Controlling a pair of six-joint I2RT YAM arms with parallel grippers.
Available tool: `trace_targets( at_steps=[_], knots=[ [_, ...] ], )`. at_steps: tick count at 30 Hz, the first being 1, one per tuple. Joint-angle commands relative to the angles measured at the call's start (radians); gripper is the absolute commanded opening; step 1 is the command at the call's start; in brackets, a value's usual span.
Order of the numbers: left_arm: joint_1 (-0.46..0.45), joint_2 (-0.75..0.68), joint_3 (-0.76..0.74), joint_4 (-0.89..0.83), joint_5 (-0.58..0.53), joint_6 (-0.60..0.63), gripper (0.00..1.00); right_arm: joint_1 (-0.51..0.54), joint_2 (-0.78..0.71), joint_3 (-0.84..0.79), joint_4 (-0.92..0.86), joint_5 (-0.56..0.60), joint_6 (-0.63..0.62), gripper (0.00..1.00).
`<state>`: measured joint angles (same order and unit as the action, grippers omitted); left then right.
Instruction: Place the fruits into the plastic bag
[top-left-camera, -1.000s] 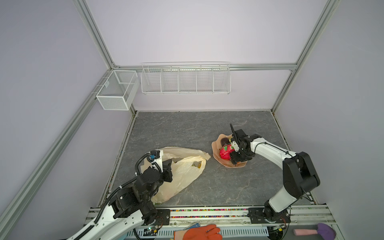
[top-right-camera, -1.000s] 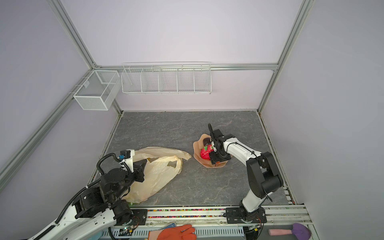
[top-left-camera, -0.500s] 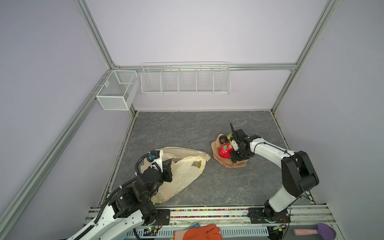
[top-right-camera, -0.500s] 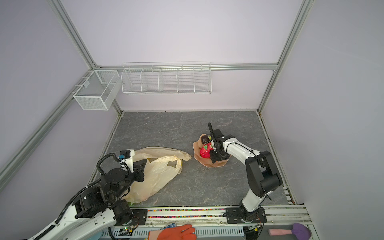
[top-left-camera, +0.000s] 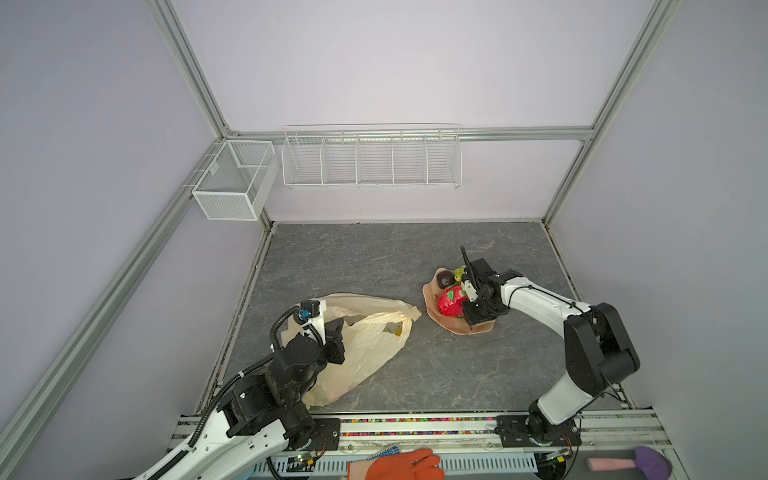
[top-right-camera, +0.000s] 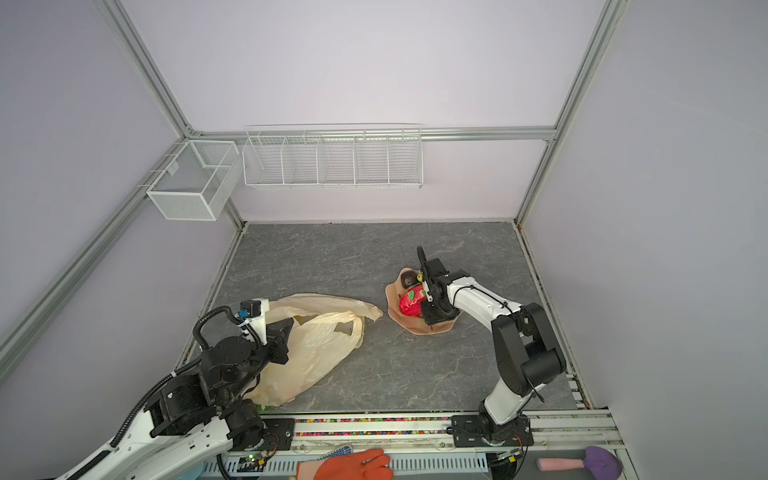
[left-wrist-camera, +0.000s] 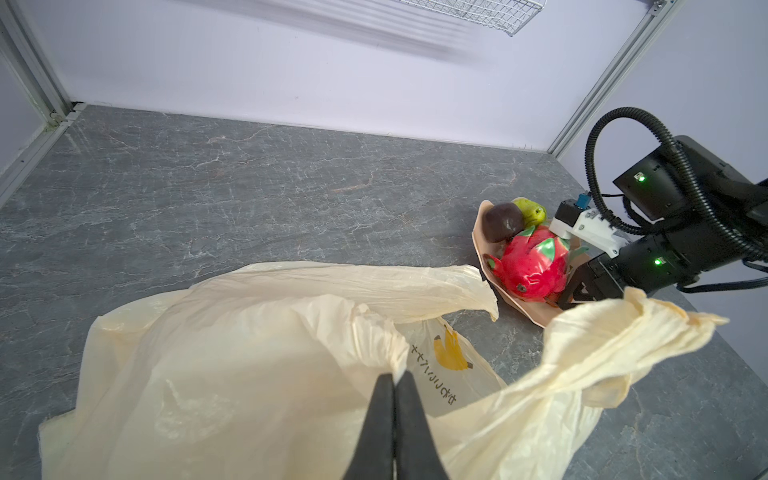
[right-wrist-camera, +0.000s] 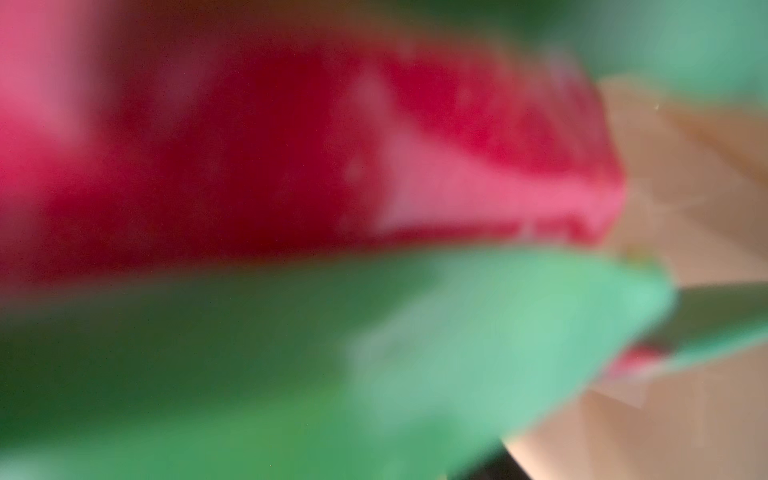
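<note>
Red skin and green scales fill the blurred right wrist view. The dragon fruit (left-wrist-camera: 532, 266) lies on the peach plate (top-left-camera: 469, 328), touching a dark-brown fruit (left-wrist-camera: 503, 222), with a small green fruit (left-wrist-camera: 530, 210) just behind that. My right hand (left-wrist-camera: 577, 291) is pressed in at the dragon fruit's side, low over the plate. Its jaws stand part open, but I cannot tell whether they have a grip.

I judge this to be the pick. The fruit looks big, round and glossy, so I want the fingers across its widest part, clear of the scales. A straight lift should avoid dragging the plate and the neighbouring fruits.

The plastic bag (left-wrist-camera: 249, 374) lies on the table (left-wrist-camera: 291, 187) just beside the plate, mouth towards it. My left hand (left-wrist-camera: 393, 399) is pinched shut on the bag's rim and holds the mouth up. I want that opening wide before I carry the fruit over.
</note>
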<state>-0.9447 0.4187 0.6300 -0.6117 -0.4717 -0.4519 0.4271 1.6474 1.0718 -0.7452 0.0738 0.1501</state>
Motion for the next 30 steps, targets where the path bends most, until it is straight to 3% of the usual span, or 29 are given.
trace_targets(
  at_steps=[1,5,11,18,25,30],
  knots=[
    [0.0,-0.003,-0.007,-0.008,-0.016,-0.011,0.0,-0.001,-0.057,-0.02,-0.091,0.003,0.012,0.45],
    [-0.001,-0.001,-0.009,-0.007,-0.012,-0.012,0.0,-0.001,-0.103,-0.005,-0.112,0.011,0.024,0.49],
    [0.0,0.002,-0.009,-0.003,-0.008,-0.01,0.0,-0.008,-0.109,0.004,-0.098,-0.019,0.024,0.67],
    [0.0,-0.007,-0.009,-0.008,-0.008,-0.014,0.0,-0.044,-0.137,-0.088,0.055,-0.136,0.034,0.85],
    [0.001,-0.006,-0.008,-0.008,-0.006,-0.014,0.0,-0.111,-0.143,-0.18,0.187,-0.217,-0.011,0.85],
    [0.0,-0.005,-0.007,-0.008,-0.007,-0.012,0.0,-0.15,-0.126,-0.163,0.183,-0.228,-0.067,0.81]
  ],
)
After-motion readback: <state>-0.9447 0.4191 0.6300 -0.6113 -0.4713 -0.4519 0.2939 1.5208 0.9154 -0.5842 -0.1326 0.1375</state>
